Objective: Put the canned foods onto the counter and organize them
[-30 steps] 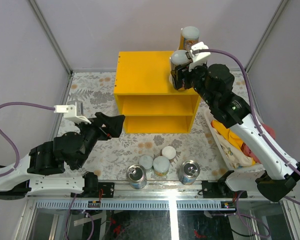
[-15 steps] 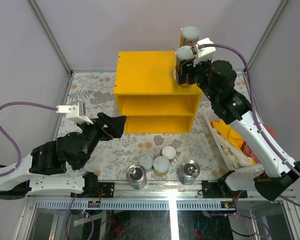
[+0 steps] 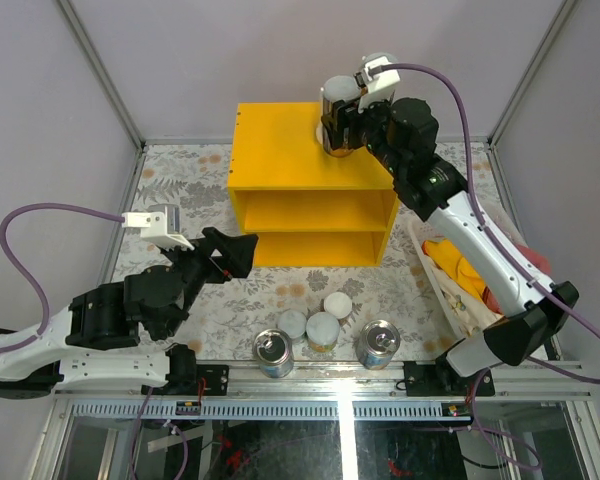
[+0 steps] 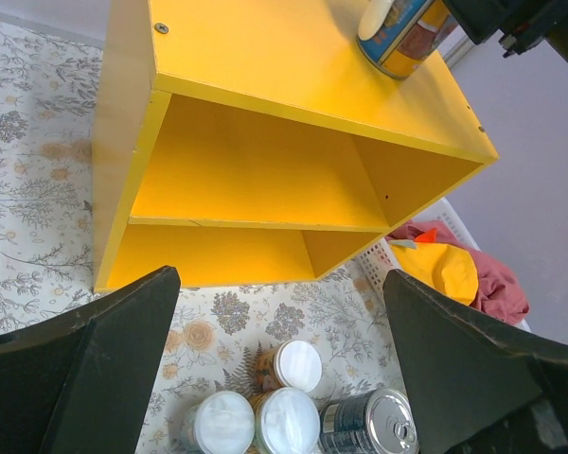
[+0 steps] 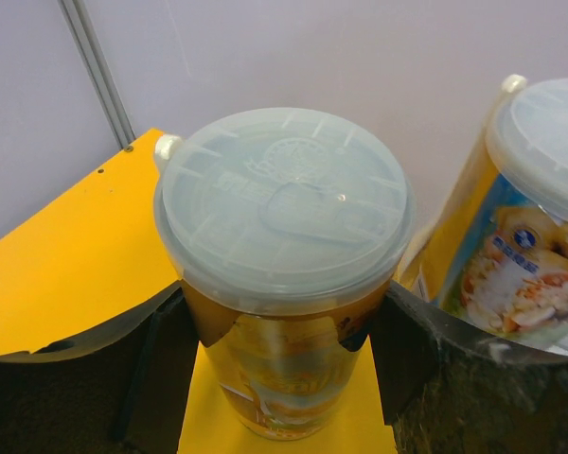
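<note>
My right gripper [image 3: 342, 128] [image 5: 284, 355] is shut on a tall white-lidded can [image 3: 337, 97] [image 5: 282, 236], upright over the back right of the yellow counter [image 3: 280, 150] [image 5: 66, 265]. A second tall can [image 5: 535, 227] stands just to its right. In the left wrist view the held can [image 4: 402, 33] shows on the counter [image 4: 265, 66] at top. Three small cans [image 3: 323, 328] [image 4: 296, 364] and two blue tins [image 3: 273, 352] [image 3: 380, 343] sit on the floral table near the front. My left gripper [image 3: 238, 250] [image 4: 279, 276] hangs open and empty, above the table left of the counter's front.
A white basket [image 3: 438, 290] [image 4: 383, 253] of yellow and red cloth sits right of the counter. The counter's two front compartments [image 4: 256, 180] hold nothing. Grey walls and a frame post [image 5: 95, 66] close in behind it.
My right gripper has carried the tall can leftward along the back of the counter's top, away from the second tall can. The left arm has crept slightly toward the counter.
</note>
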